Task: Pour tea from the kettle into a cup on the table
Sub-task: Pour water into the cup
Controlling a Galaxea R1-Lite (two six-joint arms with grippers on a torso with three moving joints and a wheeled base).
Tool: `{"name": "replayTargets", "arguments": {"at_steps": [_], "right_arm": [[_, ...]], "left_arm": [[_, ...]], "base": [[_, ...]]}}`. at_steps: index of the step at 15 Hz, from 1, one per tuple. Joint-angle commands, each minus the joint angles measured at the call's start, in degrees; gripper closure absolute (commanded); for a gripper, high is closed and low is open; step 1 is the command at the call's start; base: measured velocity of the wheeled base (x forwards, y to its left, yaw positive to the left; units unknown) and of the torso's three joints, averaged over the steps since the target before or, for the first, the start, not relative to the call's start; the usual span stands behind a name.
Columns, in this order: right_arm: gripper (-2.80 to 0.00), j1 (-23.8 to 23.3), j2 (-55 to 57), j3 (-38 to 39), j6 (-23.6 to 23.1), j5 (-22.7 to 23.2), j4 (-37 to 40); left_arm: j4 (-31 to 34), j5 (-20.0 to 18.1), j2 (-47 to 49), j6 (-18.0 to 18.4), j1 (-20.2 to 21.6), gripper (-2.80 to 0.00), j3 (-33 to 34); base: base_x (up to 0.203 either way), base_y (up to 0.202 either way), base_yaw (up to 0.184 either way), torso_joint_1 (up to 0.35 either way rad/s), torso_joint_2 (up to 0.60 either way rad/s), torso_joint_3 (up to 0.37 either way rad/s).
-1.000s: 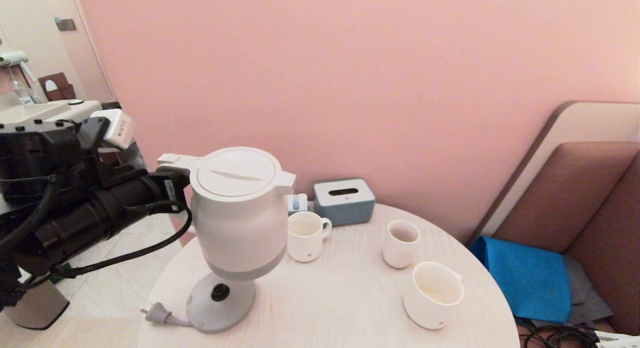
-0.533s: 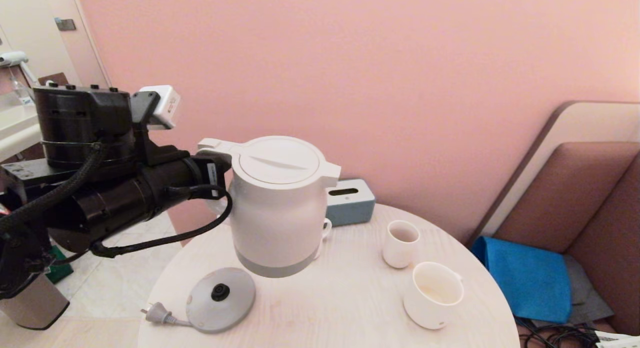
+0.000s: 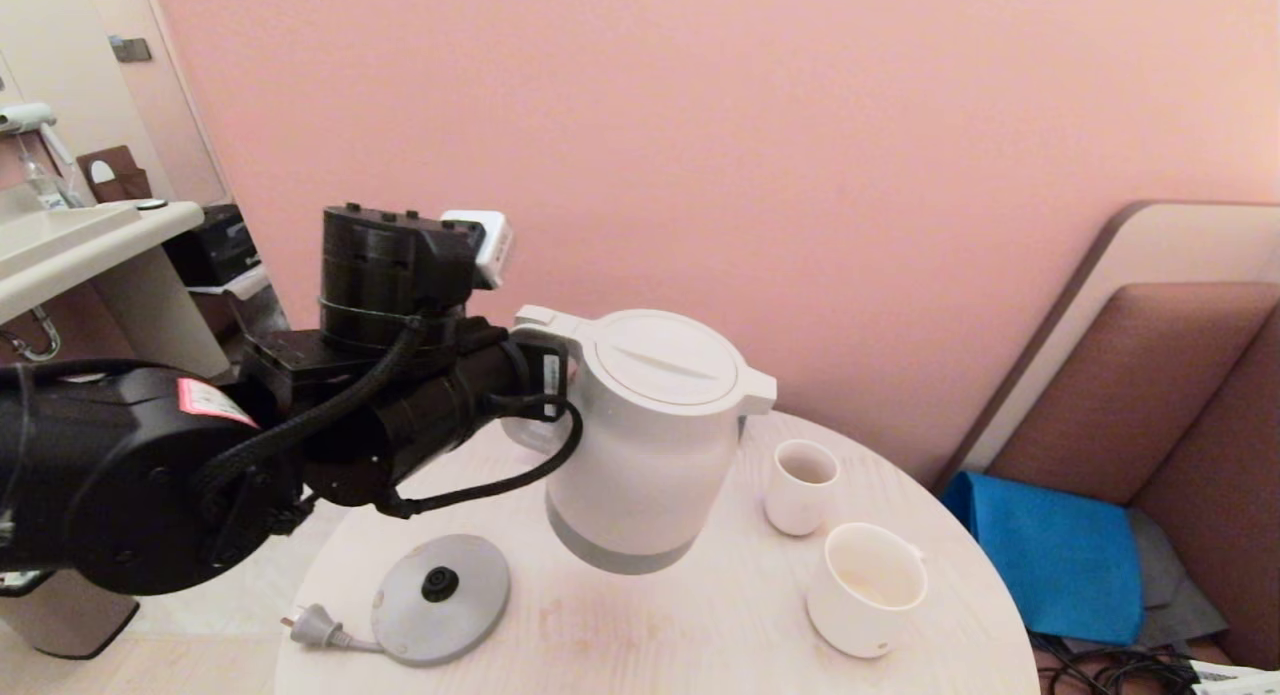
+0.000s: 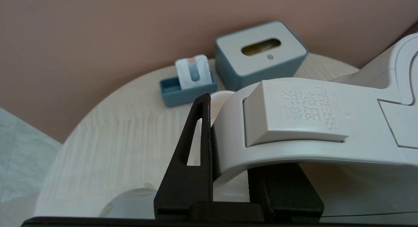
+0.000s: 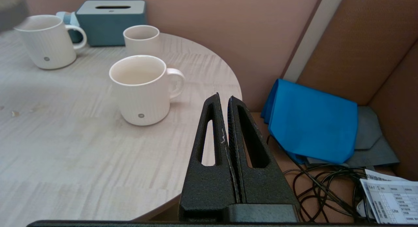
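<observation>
The kettle (image 3: pixel 650 445) is hanging in the air above the table (image 3: pixel 700 615), lid on, tipped a little so that its grey bottom band is swinging away from the cup (image 3: pixel 868 590). Its spout is pointing toward the small handleless tumbler (image 3: pixel 802 486), which is standing just beyond the cup, near the wall side of the table. The left gripper (image 4: pixel 228 161) is clamping the kettle's white loop handle (image 4: pixel 294 122) between its black fingers (image 4: pixel 192 155), one finger lying flat against the handle's side below the lid button; in the head view the left arm is reaching in level from the kettle's handle side. The cup is sitting upright on the table on the spout side of the kettle, well apart from it and nearer the table's front edge, its inside looking pale; whether it is holding any tea cannot be told. The grey kettle base (image 3: pixel 441 597) is lying bare on the table on the kettle's handle side, with its plug (image 3: pixel 316 629) beside it at the table's edge. Behind the kettle, against the wall, a blue-grey tissue box (image 4: pixel 259 54) and a small blue tray (image 4: pixel 187 86) are standing side by side, with a straight-sided mug (image 5: pixel 49 44) just in front of them. The right gripper (image 5: pixel 227 103) is resting off the table's edge on the cup's side, its two fingers pressed together with nothing between them. A blue cloth (image 3: pixel 1050 555) is lying on the seat beyond the cup.
</observation>
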Motion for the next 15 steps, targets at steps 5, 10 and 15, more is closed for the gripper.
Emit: {"name": "replayTargets", "arguments": {"at_steps": [5,10,15], "right_arm": [[0.00,0.0,0.1,0.0,0.0,0.0,0.0],[0.00,0.0,0.1,0.0,0.0,0.0,0.0],[0.00,0.1,0.1,0.0,0.0,0.0,0.0]], "left_arm": [[-0.6,4.0,6.8,-0.2,-6.0,0.00,-1.6],[-5.3,6.3,12.5,0.1,-9.5,0.00,-3.7],[-5.9,6.7,13.1,2.4,-10.5,0.00,-3.9]], "base": [[0.000,0.000,0.000,0.000,0.00,0.000],[0.000,0.000,0.000,0.000,0.00,0.000],[0.000,0.000,0.000,0.000,0.00,0.000]]}}
